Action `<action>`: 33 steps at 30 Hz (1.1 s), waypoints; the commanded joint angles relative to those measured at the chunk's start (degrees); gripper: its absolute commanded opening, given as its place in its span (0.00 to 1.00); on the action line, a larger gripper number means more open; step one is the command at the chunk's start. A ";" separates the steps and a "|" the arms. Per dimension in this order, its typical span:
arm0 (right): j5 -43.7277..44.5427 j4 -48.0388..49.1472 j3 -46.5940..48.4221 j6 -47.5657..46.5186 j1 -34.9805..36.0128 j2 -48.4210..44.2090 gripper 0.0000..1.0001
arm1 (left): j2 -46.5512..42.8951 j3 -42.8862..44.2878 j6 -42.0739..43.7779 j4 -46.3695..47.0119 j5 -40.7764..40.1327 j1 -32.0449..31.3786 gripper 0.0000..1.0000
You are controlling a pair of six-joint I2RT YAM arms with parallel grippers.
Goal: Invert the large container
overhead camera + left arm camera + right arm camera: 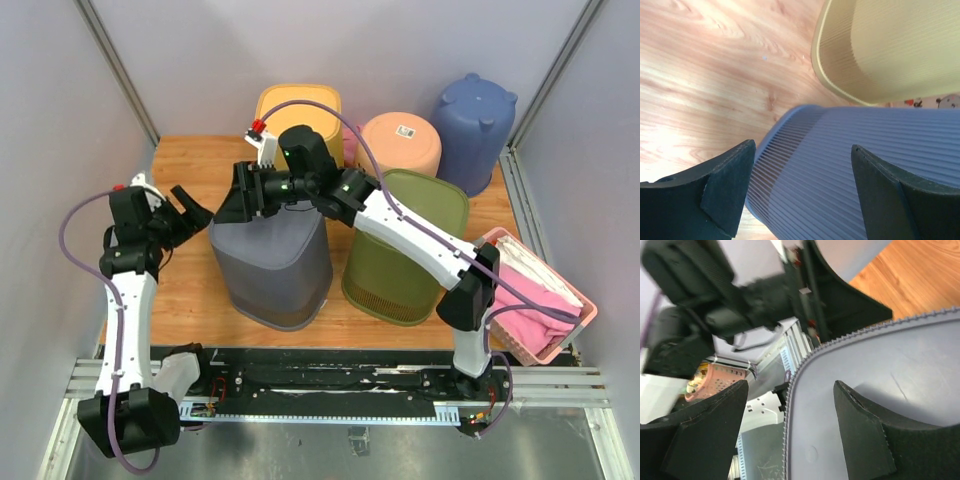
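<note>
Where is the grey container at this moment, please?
In the top view the grey container stands left of centre on the table, beside the green container on its right, with the left gripper at its left side.

The counter (185,300) reads to me as varnished wood, its grain showing under a soft sheen. The large container (270,265) is grey plastic, finely ribbed on its walls and smooth and matt on its flat face. The yellow bin (890,50) is the same ribbed plastic. My left claw (801,190) carries matt black pads (722,200), slightly grainy. Soft pink cloth (535,310) fills the pink plastic basket (574,336).
</note>
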 commanded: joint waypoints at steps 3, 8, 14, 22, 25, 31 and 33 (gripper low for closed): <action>4.81 -9.93 3.71 -14.21 -0.07 -7.61 0.71 | 0.66 17.56 5.65 -7.92 -11.36 -0.14 0.84; 21.06 -11.04 -14.28 -29.60 -0.10 -24.31 0.72 | 0.86 31.04 7.71 -10.36 -11.07 -0.09 0.86; 34.12 -4.43 -46.91 -41.96 0.01 -43.71 0.72 | -1.03 35.60 8.03 -6.76 4.73 -0.13 0.89; 32.70 1.22 -55.29 -47.68 8.00 -41.35 0.71 | -2.38 39.60 5.71 -5.62 8.78 -0.14 0.93; 34.94 4.26 -50.45 -48.33 9.91 -34.94 0.71 | -2.34 39.09 5.71 -5.64 8.92 -0.14 0.93; 33.77 8.62 -33.81 -43.32 10.02 -19.34 0.71 | -3.05 37.71 5.61 -5.32 8.02 -0.09 0.94; 34.25 10.63 -27.99 -41.77 10.01 -14.03 0.71 | -3.36 37.82 5.89 -5.32 7.44 -0.14 0.95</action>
